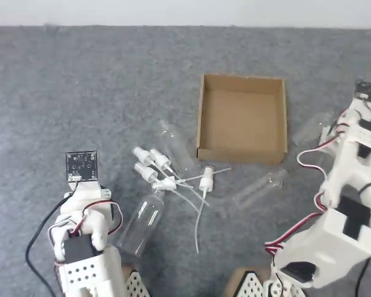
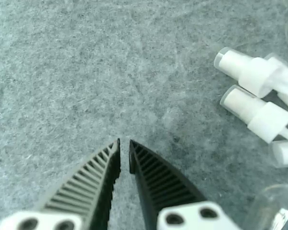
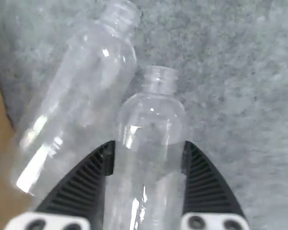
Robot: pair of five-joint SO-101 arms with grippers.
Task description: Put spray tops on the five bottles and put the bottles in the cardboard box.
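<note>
Grey felt covers my desk (image 1: 80, 80), and everything for the job lies loose on it. Next in size, the cardboard box (image 1: 201, 117) sits open near the middle with nothing in it. Five clear bottles (image 1: 142, 219) lie on their sides outside it: one near my left arm, one just beside the box, one on the box's near side, and two past it by my right arm. None of them wears a top. The white spray tops (image 1: 164, 170) lie in a tangle with their thin tubes, between the bottle by my left arm and the box. My right tool (image 3: 149, 143) has its jaws set on both flanks of one bottle (image 3: 151, 105) of the pair. They look pressed against it, though I can't be sure the grip is firm. My left tool (image 2: 124, 143) hovers over bare felt near the tops, jaws all but closed on nothing. I judge the task barely begun: five tops to fit, five bottles to box.
</note>
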